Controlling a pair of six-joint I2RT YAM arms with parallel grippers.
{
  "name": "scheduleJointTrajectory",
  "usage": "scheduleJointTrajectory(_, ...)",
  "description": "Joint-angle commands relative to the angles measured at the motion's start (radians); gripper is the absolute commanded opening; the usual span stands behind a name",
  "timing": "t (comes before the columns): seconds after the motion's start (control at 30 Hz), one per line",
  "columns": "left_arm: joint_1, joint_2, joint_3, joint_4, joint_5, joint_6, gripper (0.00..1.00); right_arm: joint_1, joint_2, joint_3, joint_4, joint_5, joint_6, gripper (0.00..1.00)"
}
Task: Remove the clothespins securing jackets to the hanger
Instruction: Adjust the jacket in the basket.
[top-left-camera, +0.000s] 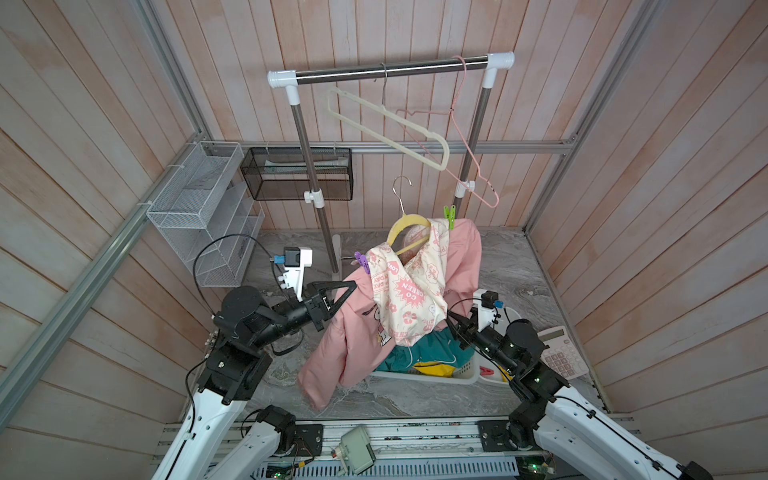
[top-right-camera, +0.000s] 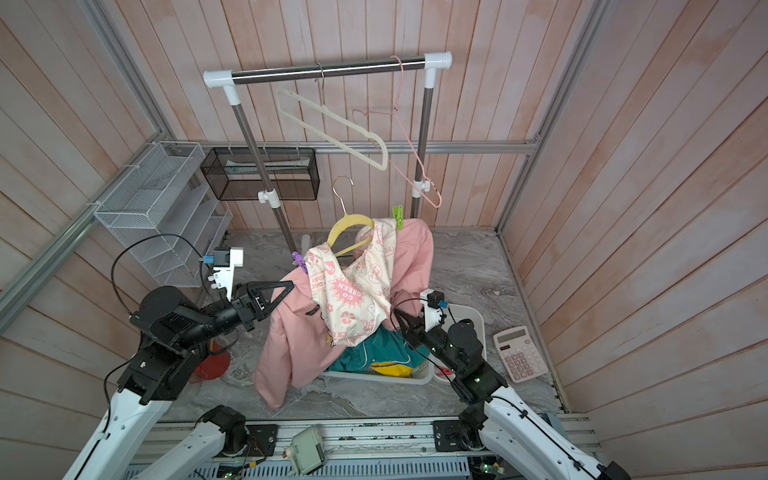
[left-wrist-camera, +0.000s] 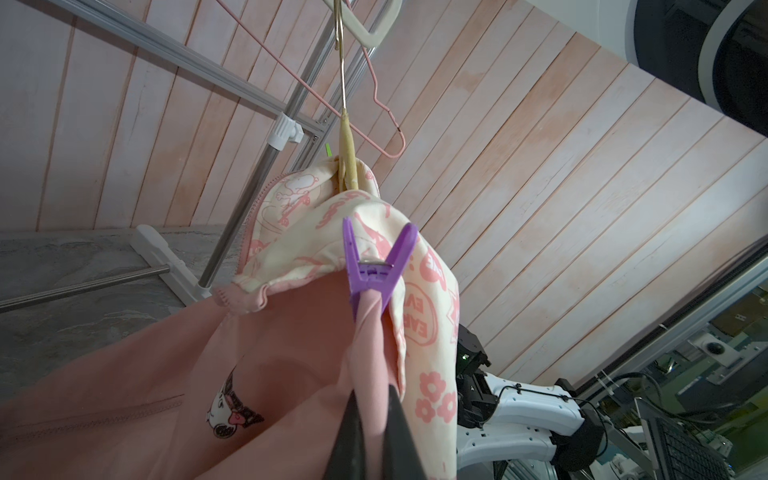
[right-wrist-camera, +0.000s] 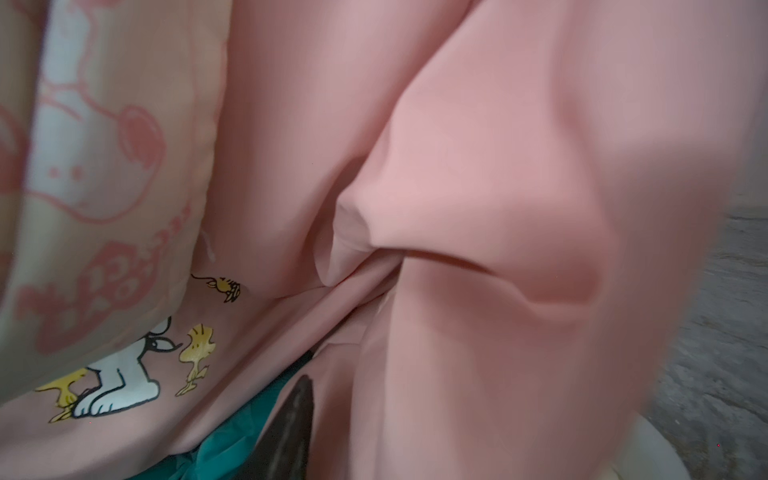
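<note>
Here, the left gripper (left-wrist-camera: 372, 392) pinches a shoulder of the jacket (top-left-camera: 357, 332), just below the purple clothespin (left-wrist-camera: 374, 270). The green clothespin (top-left-camera: 449, 216) bites the far shoulder. The hanger (top-left-camera: 405, 224) hooks onto nothing. The right gripper (top-left-camera: 459, 326) has its jaws spread. Should the fabric slip, jacket and hanger would likely drop.

The jacket (top-left-camera: 353, 336) drapes over a hanger (top-left-camera: 409, 224) in front of the rack (top-left-camera: 390, 68), with the left-shoulder clothespin (top-left-camera: 361, 262) and the right-shoulder clothespin (top-left-camera: 449, 217) at its two upper ends. The left gripper (top-left-camera: 352, 286) is on the jacket's left edge just below the nearer clothespin, while the right gripper (top-left-camera: 454, 319) is against its right side, above a basket (top-left-camera: 436, 378) that seems to hold the other jackets (top-left-camera: 432, 352). A calculator (top-left-camera: 561, 353) lies right of the basket, and a wire shelf (top-left-camera: 199, 208) stands far left by the wall.
</note>
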Motion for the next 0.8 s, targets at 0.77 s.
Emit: scheduleJointTrajectory(0.77,-0.095,0.181,0.028,0.084,-0.157,0.216,0.0,0.243,-0.228,0.073,-0.273,0.119,0.097,0.63)
